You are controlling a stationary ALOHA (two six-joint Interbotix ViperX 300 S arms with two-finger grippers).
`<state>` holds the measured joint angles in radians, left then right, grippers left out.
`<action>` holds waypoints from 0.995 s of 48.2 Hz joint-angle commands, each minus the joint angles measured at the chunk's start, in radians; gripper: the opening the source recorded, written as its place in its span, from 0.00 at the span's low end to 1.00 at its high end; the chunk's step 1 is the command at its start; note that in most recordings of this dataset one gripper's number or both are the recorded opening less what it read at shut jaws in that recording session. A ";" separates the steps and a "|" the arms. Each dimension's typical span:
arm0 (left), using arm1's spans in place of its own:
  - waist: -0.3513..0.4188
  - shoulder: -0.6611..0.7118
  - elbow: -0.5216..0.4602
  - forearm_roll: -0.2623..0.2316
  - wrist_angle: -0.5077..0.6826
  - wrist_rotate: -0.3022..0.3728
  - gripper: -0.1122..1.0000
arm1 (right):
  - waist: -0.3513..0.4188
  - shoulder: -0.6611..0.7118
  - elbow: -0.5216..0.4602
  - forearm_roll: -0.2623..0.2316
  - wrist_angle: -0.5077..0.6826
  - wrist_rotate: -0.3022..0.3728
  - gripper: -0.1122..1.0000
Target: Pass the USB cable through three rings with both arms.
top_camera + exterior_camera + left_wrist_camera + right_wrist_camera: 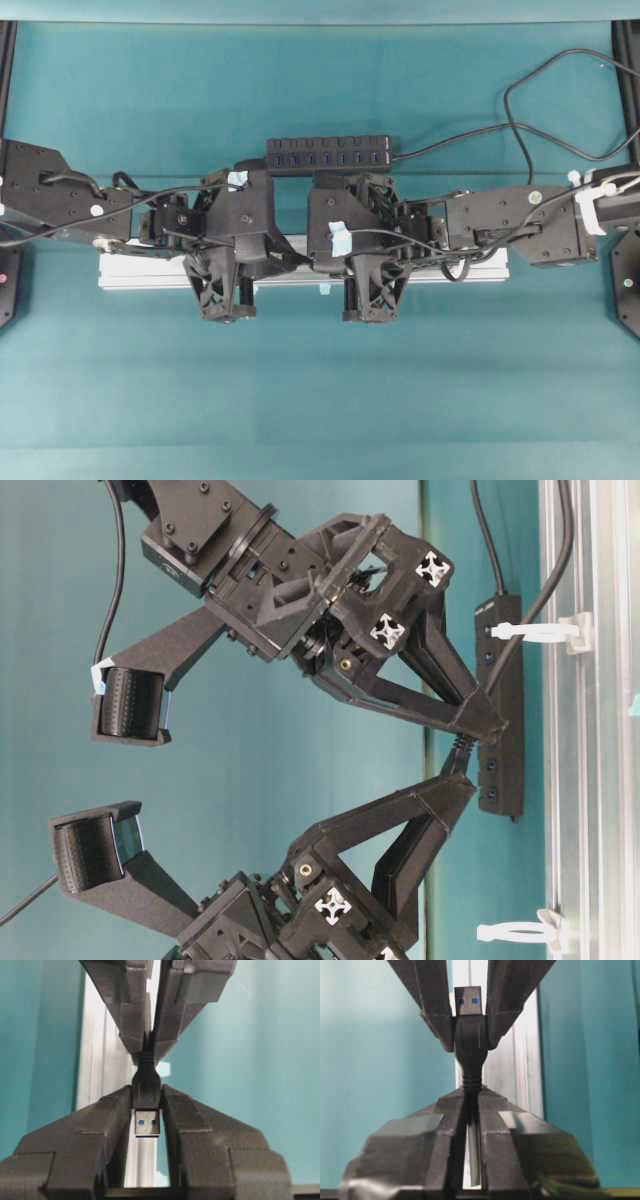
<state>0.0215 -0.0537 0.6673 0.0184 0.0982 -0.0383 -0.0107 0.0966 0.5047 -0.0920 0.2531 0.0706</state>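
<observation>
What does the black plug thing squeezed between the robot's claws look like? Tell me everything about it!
The USB cable ends in a small black plastic plug with a silver metal mouth, blue inside. Behind the plug sits a ribbed black collar, then thin cable. The left gripper pinches the plug's body from both sides, while the right gripper is shut on the cable just behind the collar. It hangs above the table, near the silver rail.

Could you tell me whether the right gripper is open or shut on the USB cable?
Shut on it: the right gripper pinches the USB cable just behind its plug, which the left gripper holds.
</observation>
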 commanded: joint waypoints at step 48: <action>-0.012 -0.278 0.155 0.003 0.067 -0.008 0.79 | -0.018 0.089 -0.140 -0.002 0.118 -0.005 0.03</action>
<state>0.0092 -0.2669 0.8053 0.0199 0.1549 -0.0476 -0.0245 0.1779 0.4034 -0.0920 0.3620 0.0706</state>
